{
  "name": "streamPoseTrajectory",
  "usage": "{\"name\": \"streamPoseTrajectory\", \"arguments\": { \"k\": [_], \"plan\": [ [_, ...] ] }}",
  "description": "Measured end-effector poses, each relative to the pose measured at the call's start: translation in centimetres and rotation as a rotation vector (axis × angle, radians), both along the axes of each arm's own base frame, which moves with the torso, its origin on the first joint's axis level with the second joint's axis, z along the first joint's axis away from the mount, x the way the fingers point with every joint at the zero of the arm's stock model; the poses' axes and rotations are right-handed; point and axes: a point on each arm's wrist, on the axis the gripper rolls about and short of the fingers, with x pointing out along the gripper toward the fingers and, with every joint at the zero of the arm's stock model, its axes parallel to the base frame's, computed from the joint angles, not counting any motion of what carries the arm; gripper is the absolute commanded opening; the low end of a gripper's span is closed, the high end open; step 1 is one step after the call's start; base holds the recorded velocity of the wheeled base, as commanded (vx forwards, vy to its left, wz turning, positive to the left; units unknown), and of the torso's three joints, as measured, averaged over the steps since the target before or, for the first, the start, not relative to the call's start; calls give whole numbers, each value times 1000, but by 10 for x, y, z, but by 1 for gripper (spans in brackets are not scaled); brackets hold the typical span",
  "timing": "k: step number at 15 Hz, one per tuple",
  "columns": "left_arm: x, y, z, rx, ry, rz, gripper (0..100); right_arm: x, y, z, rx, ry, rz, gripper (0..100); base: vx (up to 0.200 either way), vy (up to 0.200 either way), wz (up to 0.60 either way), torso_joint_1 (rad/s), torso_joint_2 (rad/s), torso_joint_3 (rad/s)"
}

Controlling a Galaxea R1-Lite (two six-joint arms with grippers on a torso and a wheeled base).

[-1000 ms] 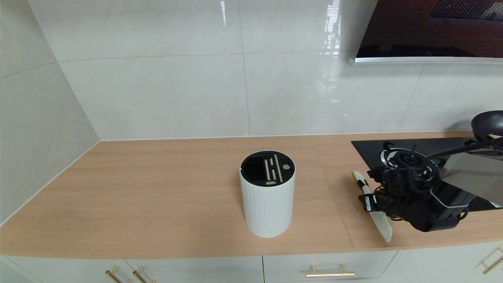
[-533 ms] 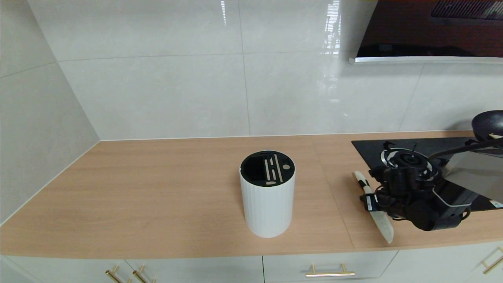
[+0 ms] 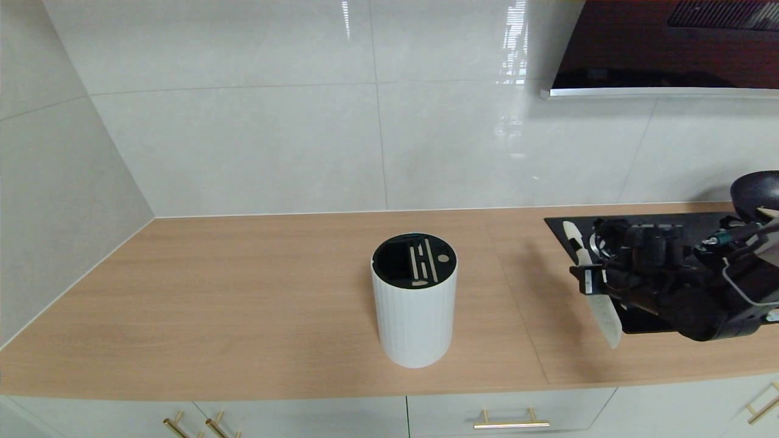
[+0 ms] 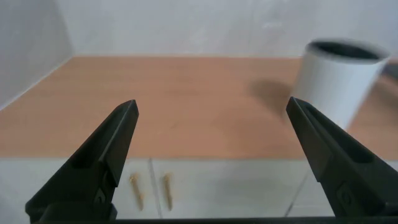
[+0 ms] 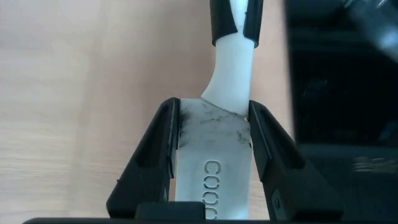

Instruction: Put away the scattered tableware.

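Observation:
A white knife (image 3: 593, 285) with a black-banded handle hangs above the counter's right part, lifted off the wood, blade end slanting down toward the front edge. My right gripper (image 3: 589, 281) is shut on the knife at the top of the blade (image 5: 214, 158), next to the handle (image 5: 234, 37). A white ribbed holder (image 3: 414, 299) with a black slotted top stands upright mid-counter, well left of the knife. My left gripper (image 4: 211, 134) is open, held off the counter's front edge over the cabinet doors, with the holder (image 4: 336, 78) beyond it.
A black hob (image 3: 663, 243) with a burner lies at the right, right behind the knife. A dark pan (image 3: 754, 191) sits at its far right. A range hood (image 3: 663, 48) hangs above. Bare wooden counter (image 3: 243, 292) stretches left of the holder.
My right gripper has lifted the knife off the counter and carried it straight up. The holder has stayed put.

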Motion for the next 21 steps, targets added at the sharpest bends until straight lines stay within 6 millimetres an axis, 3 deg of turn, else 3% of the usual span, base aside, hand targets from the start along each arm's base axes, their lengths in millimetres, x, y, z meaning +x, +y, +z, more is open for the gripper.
{"name": "streamPoseTrajectory", "arguments": {
  "k": [2,4,7,10,13,16,21],
  "plan": [
    [8,-1,37,13,46,-45,100,-9,8,36,13,-94,24,0,0,0,0,0,0,0],
    [33,-2,77,43,131,-74,100,-19,20,71,34,-189,56,0,0,0,0,0,0,0],
    [98,-5,126,8,222,-143,100,-34,39,115,57,-270,108,0,0,0,0,0,0,0],
    [178,-27,155,-190,188,-293,100,-50,65,140,75,-335,156,0,0,0,0,0,0,0],
    [242,-75,148,-372,210,-472,100,-81,95,153,99,-361,233,0,0,0,0,0,0,0],
    [260,-120,139,-485,292,-623,100,-106,113,158,140,-332,309,0,0,0,0,0,0,0],
    [275,-163,117,-467,391,-678,100,-140,136,158,169,-282,427,0,0,0,0,0,0,0]
  ]
}}
